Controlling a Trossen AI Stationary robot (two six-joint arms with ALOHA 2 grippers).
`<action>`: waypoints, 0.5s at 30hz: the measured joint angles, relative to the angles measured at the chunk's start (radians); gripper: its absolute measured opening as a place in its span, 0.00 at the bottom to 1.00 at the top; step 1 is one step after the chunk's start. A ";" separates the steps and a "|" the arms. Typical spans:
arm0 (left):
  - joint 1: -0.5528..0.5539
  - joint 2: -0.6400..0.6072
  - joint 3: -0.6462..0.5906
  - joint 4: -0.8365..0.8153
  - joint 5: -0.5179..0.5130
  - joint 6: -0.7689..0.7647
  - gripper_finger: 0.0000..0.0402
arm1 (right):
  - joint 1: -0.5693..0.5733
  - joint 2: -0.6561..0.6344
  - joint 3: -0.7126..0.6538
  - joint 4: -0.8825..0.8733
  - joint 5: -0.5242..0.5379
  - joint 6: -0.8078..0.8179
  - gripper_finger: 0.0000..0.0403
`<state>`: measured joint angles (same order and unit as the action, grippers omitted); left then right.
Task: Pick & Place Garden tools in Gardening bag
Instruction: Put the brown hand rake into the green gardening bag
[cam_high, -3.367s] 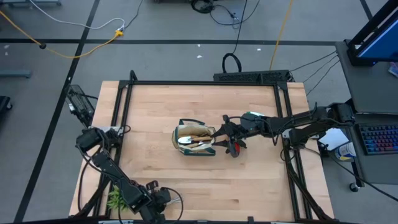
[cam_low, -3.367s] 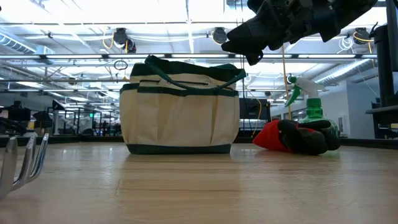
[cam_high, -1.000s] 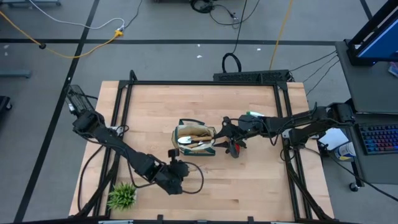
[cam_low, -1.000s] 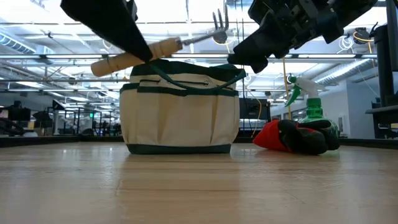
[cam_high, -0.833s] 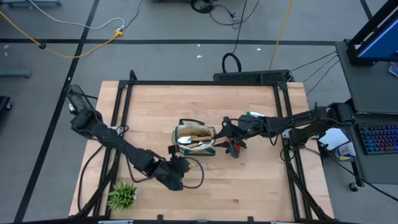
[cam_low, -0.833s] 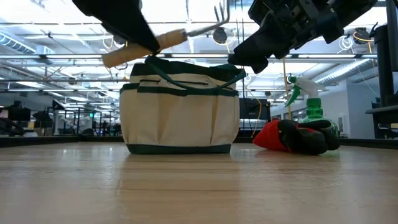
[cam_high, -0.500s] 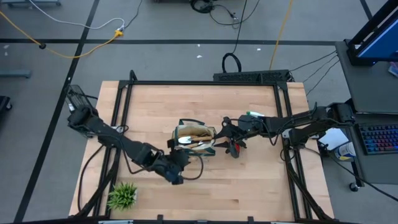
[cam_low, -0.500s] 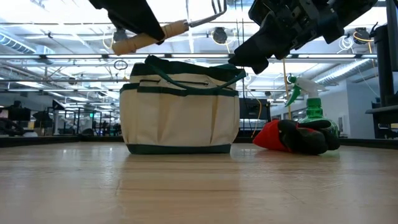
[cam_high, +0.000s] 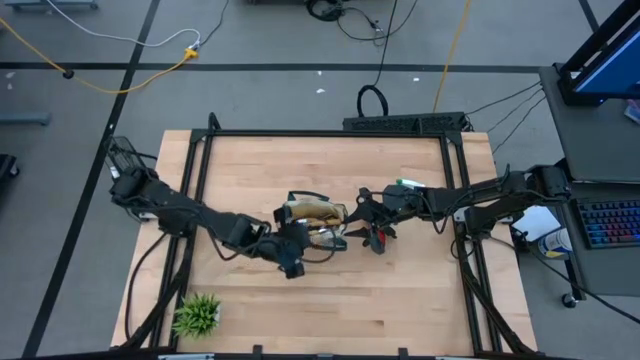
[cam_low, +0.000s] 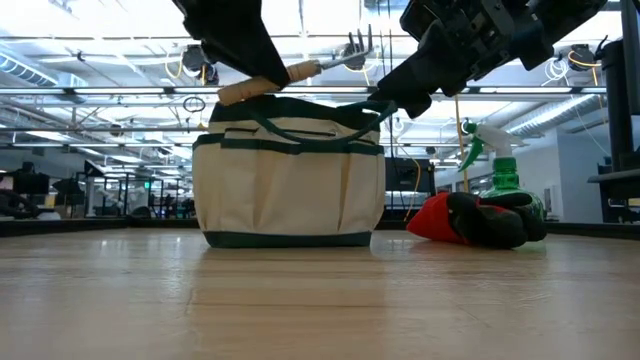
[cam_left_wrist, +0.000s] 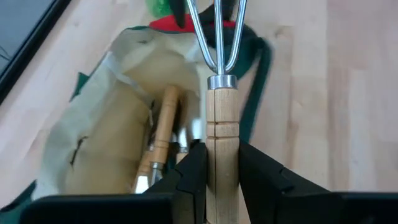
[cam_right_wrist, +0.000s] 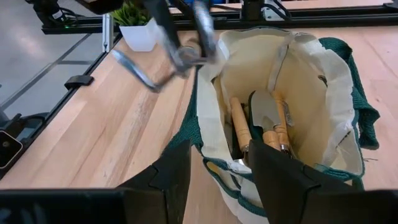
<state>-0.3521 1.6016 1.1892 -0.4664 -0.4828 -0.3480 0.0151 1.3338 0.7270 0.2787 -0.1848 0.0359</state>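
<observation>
The cream gardening bag (cam_high: 315, 225) with green trim stands mid-table, mouth up, with several wooden-handled tools (cam_right_wrist: 267, 124) inside. My left gripper (cam_left_wrist: 222, 168) is shut on a hand rake (cam_low: 300, 68) above the bag's near rim; the tines (cam_left_wrist: 217, 31) reach out over the opening. My right gripper (cam_right_wrist: 217, 180) is open at the bag's right end, one finger outside the rim and one over the inside. Red-and-black gloves (cam_low: 470, 220) and a green spray bottle (cam_low: 500, 170) rest on the table right of the bag. My left gripper pinches the rake's wooden handle (cam_left_wrist: 222, 146) about mid-length between its two fingers, which stand across the handle. It comes slanting down from the table's far left. The rake is lifted clear above the bag, tines slightly raised, butt end (cam_low: 228, 94) sticking out behind the fingers. My right gripper stands astride the bag's rim (cam_right_wrist: 211, 155) and close to its green loop handle (cam_low: 375, 108); I cannot tell whether it touches them.
A small potted plant (cam_high: 197, 315) stands at the near left corner. A black frame (cam_high: 330, 133) runs along the table's far and side edges. Bare wood lies in front of the bag and toward the far edge.
My left gripper has carried the rake up and toward the far right, from the bare table in front of the bag to above the bag's near rim. The rake stays clear of the bag, its tines now over the opening.
</observation>
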 joint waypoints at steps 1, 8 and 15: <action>0.009 0.000 0.000 -0.001 0.000 0.008 0.20 | 0.000 0.000 0.000 0.000 0.000 -0.004 0.39; 0.062 0.000 0.000 0.001 0.040 0.030 0.20 | 0.000 0.000 0.000 0.000 0.000 -0.026 0.39; 0.084 0.000 0.000 0.080 0.082 0.054 0.20 | 0.000 0.000 0.000 0.000 0.000 -0.076 0.39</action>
<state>-0.2684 1.6016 1.1892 -0.3861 -0.4010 -0.2940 0.0150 1.3338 0.7269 0.2783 -0.1848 -0.0403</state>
